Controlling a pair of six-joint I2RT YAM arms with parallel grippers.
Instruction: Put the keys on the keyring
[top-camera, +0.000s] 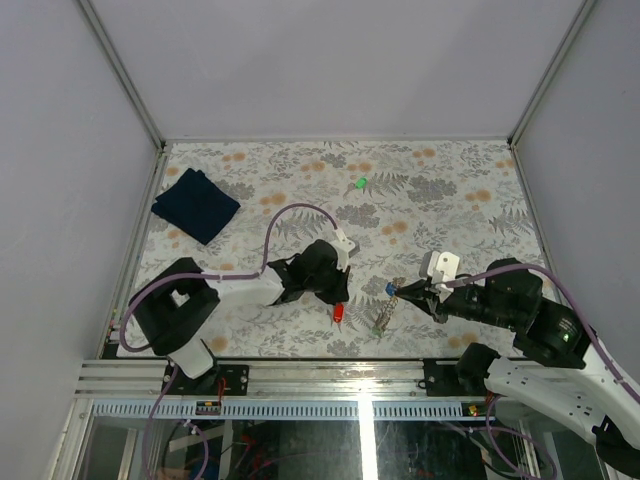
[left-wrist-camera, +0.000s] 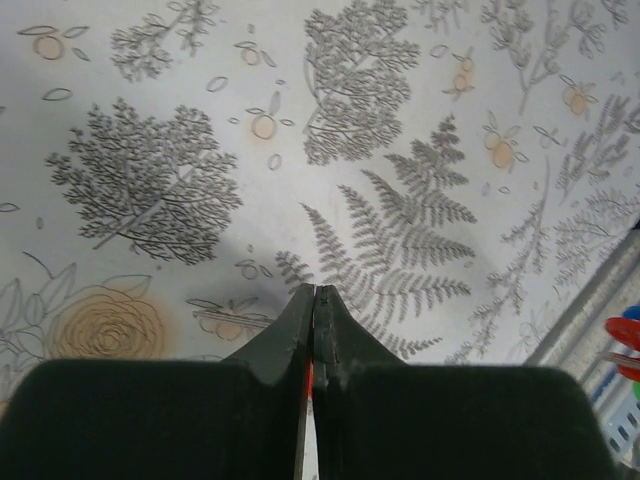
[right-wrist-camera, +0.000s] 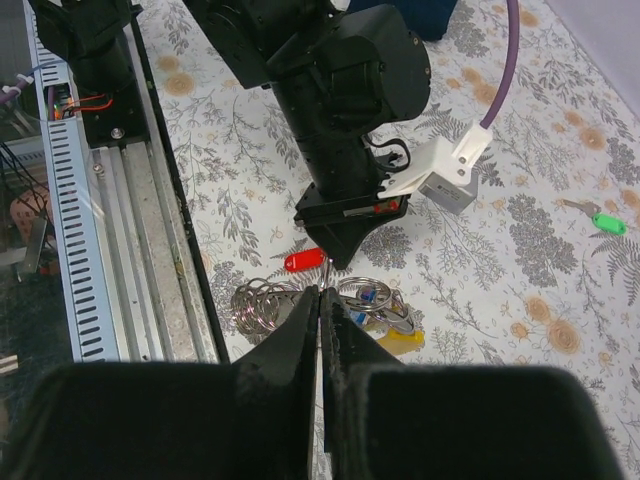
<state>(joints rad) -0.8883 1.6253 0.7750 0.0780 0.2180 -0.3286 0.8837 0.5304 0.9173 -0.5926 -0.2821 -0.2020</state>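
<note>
My left gripper (top-camera: 338, 297) is shut near the table's front edge, and a sliver of the red key (left-wrist-camera: 309, 376) shows between its fingers. In the right wrist view the red tag (right-wrist-camera: 305, 261) sticks out beside its tip (right-wrist-camera: 343, 257). My right gripper (right-wrist-camera: 322, 290) is shut, well above the left one, apparently on the edge of the keyring (right-wrist-camera: 361, 281). The ring carries a blue tag (right-wrist-camera: 368, 296) and a yellow tag (right-wrist-camera: 400, 342). Its silvery chain (right-wrist-camera: 258, 303) hangs from my right gripper. A green key (top-camera: 361, 184) lies alone farther back.
A dark blue folded cloth (top-camera: 195, 205) lies at the back left of the floral table cover. A metal rail (right-wrist-camera: 130, 230) runs along the near edge, close to both grippers. Grey walls enclose the table on three sides.
</note>
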